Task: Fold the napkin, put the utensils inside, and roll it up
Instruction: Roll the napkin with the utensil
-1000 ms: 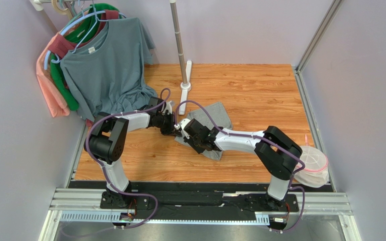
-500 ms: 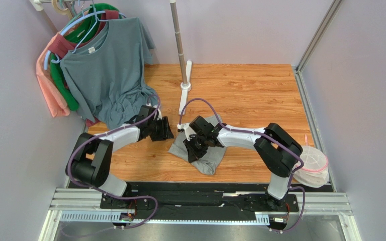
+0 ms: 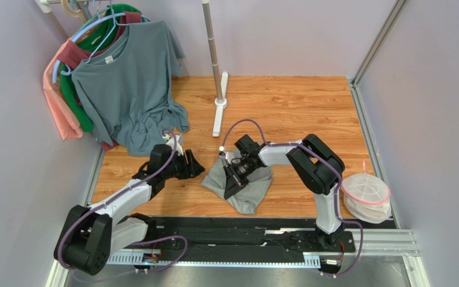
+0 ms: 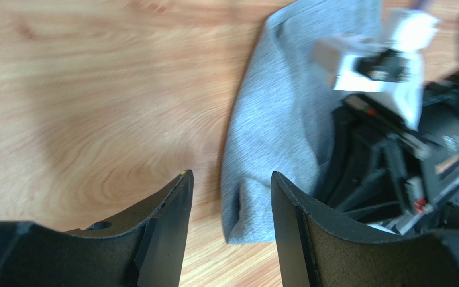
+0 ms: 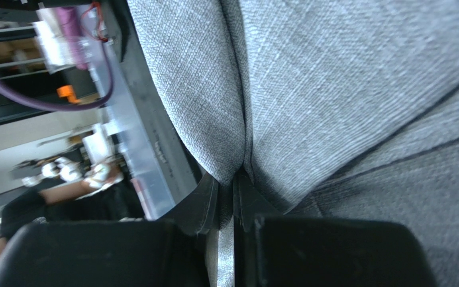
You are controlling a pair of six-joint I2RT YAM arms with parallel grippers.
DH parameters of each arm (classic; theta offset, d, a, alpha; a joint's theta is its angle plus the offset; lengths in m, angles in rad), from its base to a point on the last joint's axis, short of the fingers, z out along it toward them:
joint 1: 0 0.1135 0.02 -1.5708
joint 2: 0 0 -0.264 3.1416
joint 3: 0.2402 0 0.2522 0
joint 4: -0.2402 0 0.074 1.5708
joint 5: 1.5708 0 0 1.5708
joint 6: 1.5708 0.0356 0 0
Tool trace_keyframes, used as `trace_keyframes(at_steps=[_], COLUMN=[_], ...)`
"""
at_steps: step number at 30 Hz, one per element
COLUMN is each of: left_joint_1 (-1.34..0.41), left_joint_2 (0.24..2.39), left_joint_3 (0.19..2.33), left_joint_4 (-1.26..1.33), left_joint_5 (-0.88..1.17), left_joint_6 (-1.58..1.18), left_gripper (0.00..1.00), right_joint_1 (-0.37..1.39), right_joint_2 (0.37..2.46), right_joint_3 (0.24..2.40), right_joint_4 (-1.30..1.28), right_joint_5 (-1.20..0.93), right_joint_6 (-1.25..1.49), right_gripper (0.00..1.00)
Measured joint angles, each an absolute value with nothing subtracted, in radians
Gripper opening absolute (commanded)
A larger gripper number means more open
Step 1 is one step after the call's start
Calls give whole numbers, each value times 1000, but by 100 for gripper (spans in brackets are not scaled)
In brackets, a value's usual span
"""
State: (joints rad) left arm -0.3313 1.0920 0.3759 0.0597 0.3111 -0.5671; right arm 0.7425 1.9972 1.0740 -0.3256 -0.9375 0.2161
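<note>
The napkin [image 3: 247, 188] is a plain grey cloth lying bunched on the wooden table, around the middle near the front. My right gripper [image 3: 233, 172] is on its left part, shut on a raised fold of the cloth [image 5: 345, 89]; in the right wrist view the fold is pinched between the jaws [image 5: 227, 179]. My left gripper [image 3: 193, 167] hovers just left of the napkin, open and holding nothing. In the left wrist view the napkin's edge [image 4: 286, 119] lies beyond the gap of the left gripper [image 4: 230, 174]. The utensils are out of view.
Several T-shirts [image 3: 127, 84] hang on hangers at the back left, reaching the table. A metal rack pole [image 3: 213, 48] stands on a white foot [image 3: 220, 110] at back centre. A pink-rimmed mesh basket [image 3: 366, 192] sits off the table's right front corner.
My left gripper opened, let go of the napkin and drew back left and toward the near edge. My right gripper pulled the napkin nearer, bunching it.
</note>
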Motion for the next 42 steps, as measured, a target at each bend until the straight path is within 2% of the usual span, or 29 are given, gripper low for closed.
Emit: trace_keyframes(at_steps=[5,11,19,24,36,42], left_joint_1=[-331,-349,-425,-437,-439,-439], left_joint_2=[1059,1079,1345,1424,1408,1140], left_joint_3=[346,322,343,348,350,348], left_joint_4=[176,314,504,540,523,371], left_joint_5=[381,463,587,638,640,431], left_joint_6=[-546,-513,-519,-521,-510,-485], left_gripper=[58,58,56,56,57,60], right_joint_1=[702,682,657,633,568,559], right_joint_2=[2079,2126,2147,2168,2199,2209], right_joint_3=[1094,1112,1114,1133,1168,1177], right_joint_4=[-324,-332,-348,-382,-413,-420], right_joint_5=[-1084,-1155,-1195,-1224,-1268,-1291], right_joint_6=[222,221,220,197,173,167], right_gripper=[0,0,0,0,0,0])
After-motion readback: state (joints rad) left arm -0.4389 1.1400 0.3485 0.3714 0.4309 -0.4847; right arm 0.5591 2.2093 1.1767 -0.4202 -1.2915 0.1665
